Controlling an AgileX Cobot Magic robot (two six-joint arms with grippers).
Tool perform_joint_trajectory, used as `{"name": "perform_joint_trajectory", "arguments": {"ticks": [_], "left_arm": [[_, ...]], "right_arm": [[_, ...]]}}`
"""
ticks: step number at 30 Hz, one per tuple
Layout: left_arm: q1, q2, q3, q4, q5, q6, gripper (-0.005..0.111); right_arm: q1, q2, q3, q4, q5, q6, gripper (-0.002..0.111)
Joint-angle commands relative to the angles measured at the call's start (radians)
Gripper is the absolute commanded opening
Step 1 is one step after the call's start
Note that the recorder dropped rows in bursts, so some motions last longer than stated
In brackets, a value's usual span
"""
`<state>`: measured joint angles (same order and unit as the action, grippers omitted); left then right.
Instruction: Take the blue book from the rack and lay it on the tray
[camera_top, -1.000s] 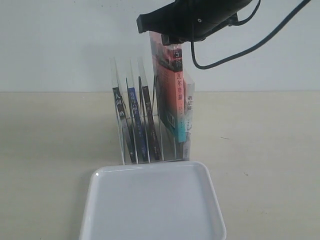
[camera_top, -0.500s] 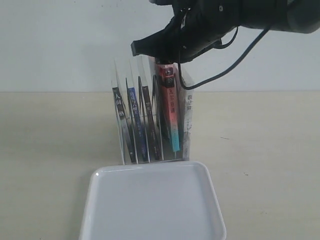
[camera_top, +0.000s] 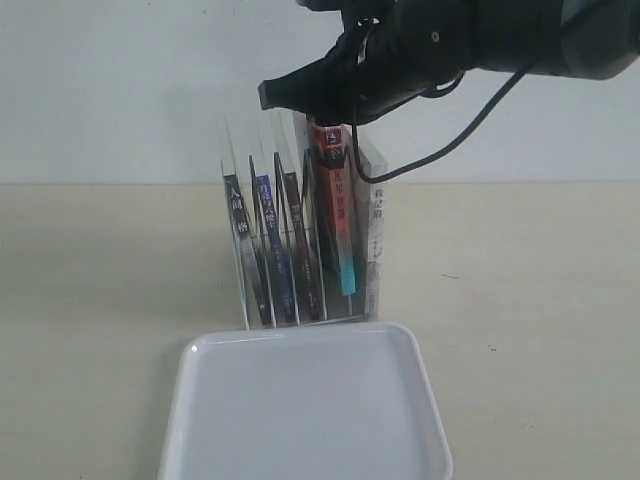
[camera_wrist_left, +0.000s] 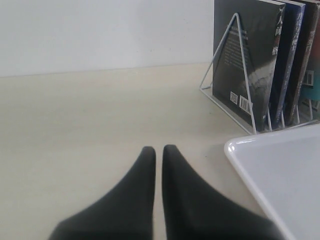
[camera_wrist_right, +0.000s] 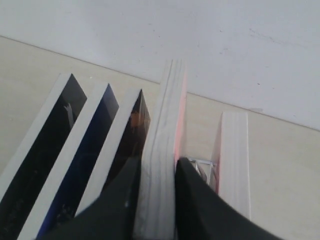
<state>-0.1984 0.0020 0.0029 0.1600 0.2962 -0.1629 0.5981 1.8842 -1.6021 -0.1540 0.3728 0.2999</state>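
The blue book (camera_top: 272, 250) stands upright in the white wire rack (camera_top: 236, 190), second slot from the left; its navy cover (camera_wrist_right: 85, 150) and spine (camera_wrist_left: 287, 65) show in both wrist views. My right gripper (camera_top: 335, 112) is above the rack, shut on the top edge of the red-and-teal-spined book (camera_top: 341, 210), whose pages (camera_wrist_right: 167, 110) sit between the fingers (camera_wrist_right: 157, 162). The white tray (camera_top: 305, 410) lies in front of the rack with nothing on it. My left gripper (camera_wrist_left: 158, 148) hovers shut and empty over the table, left of the tray's corner (camera_wrist_left: 280, 170).
Black-spined books (camera_top: 243, 240) (camera_top: 300, 250) flank the blue book. A white-spined book (camera_top: 376, 240) fills the rightmost slot. A black cable (camera_top: 450, 140) hangs from the right arm. A pale wall rises behind the beige table.
My right gripper has come down and leftward with the red-and-teal-spined book, which has sunk from a raised position deeper into its rack slot. The other books and the tray have not moved.
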Motion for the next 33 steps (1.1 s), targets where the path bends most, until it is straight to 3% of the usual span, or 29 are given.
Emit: {"name": "perform_joint_trajectory", "arguments": {"ticks": [1,8,11,18,21,26,33], "left_arm": [[0.003,-0.002,-0.003,-0.003,-0.003,0.004,0.004],[0.003,-0.002,-0.003,-0.003,-0.003,0.004,0.004],[0.003,-0.002,-0.003,-0.003,-0.003,0.004,0.004],[0.003,-0.002,-0.003,-0.003,-0.003,0.004,0.004],[0.003,-0.002,-0.003,-0.003,-0.003,0.004,0.004],[0.003,-0.002,-0.003,-0.003,-0.003,0.004,0.004],[0.003,-0.002,-0.003,-0.003,-0.003,0.004,0.004]], "right_arm": [[0.004,-0.009,0.043,-0.005,-0.103,0.018,0.000],[0.004,-0.008,0.047,-0.013,-0.025,0.008,0.000],[0.004,-0.008,0.047,-0.013,0.015,-0.015,0.005],[0.004,-0.008,0.047,-0.013,0.059,-0.014,0.046],[0.004,-0.008,0.047,-0.013,0.086,-0.012,0.057],[0.004,-0.014,0.045,-0.013,0.114,-0.014,0.057],[0.004,-0.051,0.043,-0.013,0.112,-0.019,0.043]]}}
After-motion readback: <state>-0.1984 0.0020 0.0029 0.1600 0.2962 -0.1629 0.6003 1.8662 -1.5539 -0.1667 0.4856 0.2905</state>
